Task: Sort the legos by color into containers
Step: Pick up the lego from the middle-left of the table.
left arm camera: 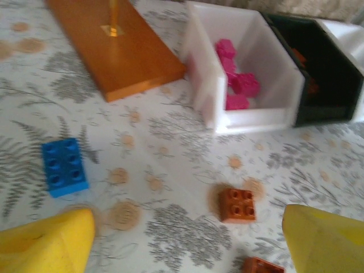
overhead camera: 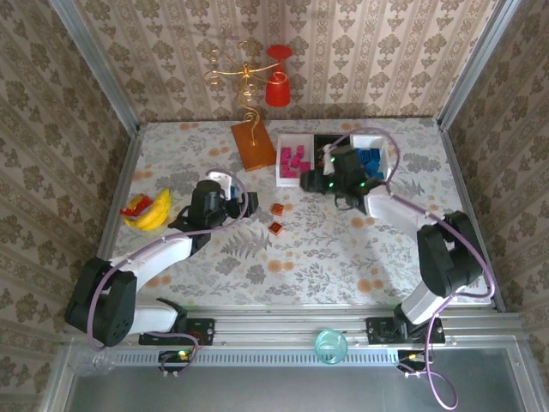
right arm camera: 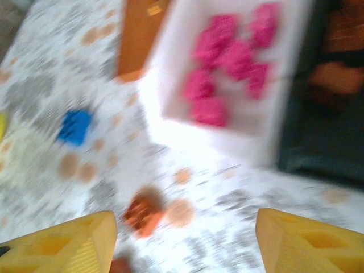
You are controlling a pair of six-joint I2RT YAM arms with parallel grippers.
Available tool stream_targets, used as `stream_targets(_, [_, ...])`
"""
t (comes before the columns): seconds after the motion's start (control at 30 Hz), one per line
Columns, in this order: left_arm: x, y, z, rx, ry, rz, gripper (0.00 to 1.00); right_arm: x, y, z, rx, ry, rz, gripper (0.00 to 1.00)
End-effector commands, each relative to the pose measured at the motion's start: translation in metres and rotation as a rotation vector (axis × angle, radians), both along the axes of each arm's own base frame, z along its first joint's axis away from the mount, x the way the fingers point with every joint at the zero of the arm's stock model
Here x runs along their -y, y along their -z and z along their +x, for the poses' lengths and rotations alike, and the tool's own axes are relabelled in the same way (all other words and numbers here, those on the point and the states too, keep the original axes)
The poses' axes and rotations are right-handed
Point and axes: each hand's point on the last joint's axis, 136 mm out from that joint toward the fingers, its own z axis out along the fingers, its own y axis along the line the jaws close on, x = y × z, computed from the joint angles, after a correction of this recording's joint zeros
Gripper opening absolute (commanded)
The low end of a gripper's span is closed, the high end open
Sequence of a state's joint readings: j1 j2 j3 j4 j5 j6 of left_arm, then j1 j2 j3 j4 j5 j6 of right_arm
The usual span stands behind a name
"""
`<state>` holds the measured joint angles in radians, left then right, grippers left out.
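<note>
bins stand in a row, one color each: pink legos (left arm camera: pixel 236 85) in the white bin (left arm camera: pixel 250 120), orange in the black bin (left arm camera: pixel 327 114), blue in the other white bin (overhead camera: pixel 371 137). left gripper (left arm camera: pixel 187 219) jaws spread, empty, over loose blue lego (left arm camera: pixel 64 166) and orange lego (left arm camera: pixel 239 205), likely next pick. right gripper (right arm camera: pixel 186 219) jaws apart, empty, by the black bin.

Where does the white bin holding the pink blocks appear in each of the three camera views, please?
Top external: the white bin sits at centre back, at the left end of the bin row.
Left wrist: the white bin is upper centre-right, with the black bin on its right.
Right wrist: the white bin is upper centre, blurred.
Shared landmark: the orange board lies just left of it.
</note>
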<state>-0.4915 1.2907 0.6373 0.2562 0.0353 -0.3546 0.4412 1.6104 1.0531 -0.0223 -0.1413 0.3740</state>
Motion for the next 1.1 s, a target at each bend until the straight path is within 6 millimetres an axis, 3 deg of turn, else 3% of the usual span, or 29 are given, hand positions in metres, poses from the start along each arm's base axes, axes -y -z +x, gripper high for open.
stream_targets(0.0, [-0.029, 0.003, 0.008, -0.01, -0.101, 0.031, 0.87, -0.023, 0.002, -0.024, 0.061, -0.076, -0.048, 0.69])
stream_targets(0.13, [-0.048, 0.026, 0.02, -0.095, -0.172, 0.118, 0.87, -0.034, 0.002, -0.043, 0.075, -0.103, -0.057, 0.71])
stream_targets(0.23, [-0.055, 0.047, 0.031, -0.192, -0.197, 0.168, 0.87, -0.032, 0.0, -0.053, 0.082, -0.106, -0.042, 0.72])
stream_targets(0.6, [-0.044, 0.112, 0.079, -0.449, -0.165, 0.325, 0.82, -0.017, 0.01, -0.072, 0.085, -0.057, 0.017, 0.76])
stream_targets(0.67, [-0.046, 0.117, 0.088, -0.466, -0.177, 0.359, 0.81, -0.016, 0.002, -0.076, 0.098, -0.049, 0.051, 0.76])
stream_targets(0.87, [-0.046, 0.133, 0.101, -0.514, -0.174, 0.409, 0.66, -0.012, 0.01, -0.083, 0.08, -0.04, 0.071, 0.76])
stream_targets(1.07, [-0.039, 0.137, 0.103, -0.51, -0.163, 0.404, 0.48, -0.012, 0.013, -0.082, 0.076, -0.036, 0.066, 0.77])
